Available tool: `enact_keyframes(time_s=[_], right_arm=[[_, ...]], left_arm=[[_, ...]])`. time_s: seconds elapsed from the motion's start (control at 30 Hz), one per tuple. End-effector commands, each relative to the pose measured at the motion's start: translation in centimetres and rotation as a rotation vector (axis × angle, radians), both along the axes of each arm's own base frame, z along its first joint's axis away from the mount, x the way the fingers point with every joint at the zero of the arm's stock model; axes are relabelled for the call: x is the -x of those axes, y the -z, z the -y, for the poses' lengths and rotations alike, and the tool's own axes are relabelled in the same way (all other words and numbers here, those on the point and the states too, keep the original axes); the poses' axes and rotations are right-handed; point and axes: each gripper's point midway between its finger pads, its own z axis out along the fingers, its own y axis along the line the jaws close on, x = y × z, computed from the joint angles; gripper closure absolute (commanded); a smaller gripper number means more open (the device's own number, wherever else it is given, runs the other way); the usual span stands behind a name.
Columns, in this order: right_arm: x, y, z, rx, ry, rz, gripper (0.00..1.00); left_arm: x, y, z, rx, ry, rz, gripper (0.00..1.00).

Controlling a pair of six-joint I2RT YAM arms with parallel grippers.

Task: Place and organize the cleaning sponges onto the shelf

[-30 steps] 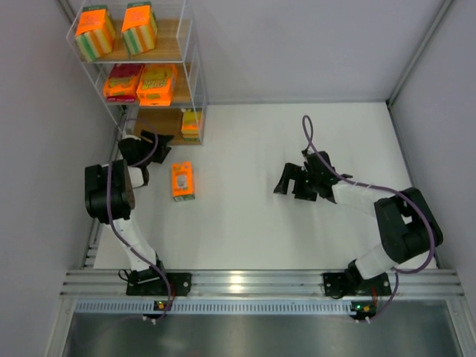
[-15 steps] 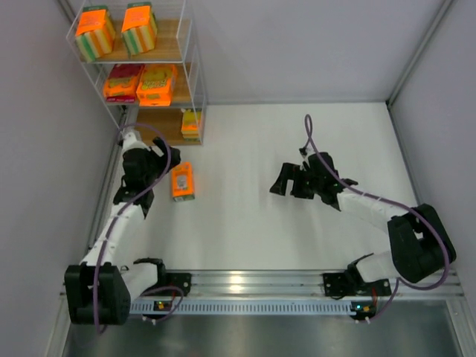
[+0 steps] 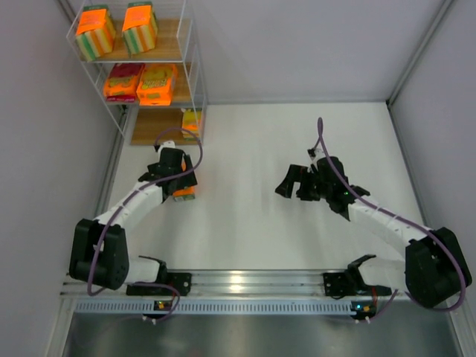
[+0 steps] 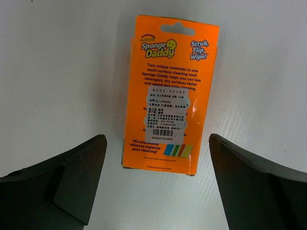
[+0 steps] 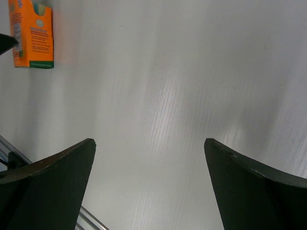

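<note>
From above: can count five of the cleaning sponges [image 3: 139, 27] on the shelf [image 3: 171, 41] at the worktop's [image 3: 260, 238] far-left corner. Two blocky ones upright on the top board, two flat ones side by side on the middle board, one at the right end of the bottom board [image 3: 152, 125]. Sorted by kind, apparently, leaving bare wood on that bottom board for one more. Can find the last pack [image 3: 186, 192] lying flat on the worktop just in front of the shelf, near the left edge, mostly hidden under the left claw [image 3: 175, 178] hanging right over it. Can place the right claw [image 3: 294, 181] well apart, over bare worktop around the middle, probably parked out of the way. Through the left wrist: looks straight down on that pack, printed back up, long side running away from the camera, with the two fingers [image 4: 72, 182] spread wide either side of its near end and touching nothing. Lined up, at a guess, to close across the narrow width. Grips nothing as yet; cannot tell how high above the pack. Through the right wrist: shows both fingers wide apart with only bare worktop between, holding nothing, and catches the same pack small in the view's upper left corner, far from this claw.
</note>
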Motion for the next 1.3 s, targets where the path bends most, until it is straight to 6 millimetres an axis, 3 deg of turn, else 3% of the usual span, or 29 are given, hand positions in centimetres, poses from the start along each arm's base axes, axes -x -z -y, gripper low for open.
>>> enact_keyframes(time_s=[0.0,0.1,0.23,0.57,0.77,0.97,1.27], right_arm=[[0.2,-0.3,0.0,0.007,0.001,0.018,0.01],[0.3,-0.3,-0.1,0.004,0.001,0.017,0.01],[0.2,-0.1,-0.1,0.007,0.002,0.014,0.00],[-0.1,-0.1,-0.3,0.007,-0.002,0.009,0.00],[-0.1,0.2,-0.1,0.023,0.004,-0.001,0.01],[-0.2,0.7,0.2,0.037,0.022,-0.014,0.01],[-0.8,0.4,-0.2,0.038,0.013,-0.018,0.01]], left_arm=[[-1.9,-2.5,-0.9,-0.074,-0.007,0.050,0.05],[-2.8,-2.1,-0.8,-0.101,0.012,0.027,0.04],[-3.7,-0.6,0.8,-0.051,0.072,-0.023,0.03],[-5.0,2.4,0.8,-0.066,0.087,-0.111,0.04],[-6.6,2.4,0.3,-0.009,0.107,-0.123,0.08],[-6.2,2.1,0.8,0.034,0.180,-0.162,0.11],[-5.6,4.5,1.1,0.038,0.208,-0.239,0.12]])
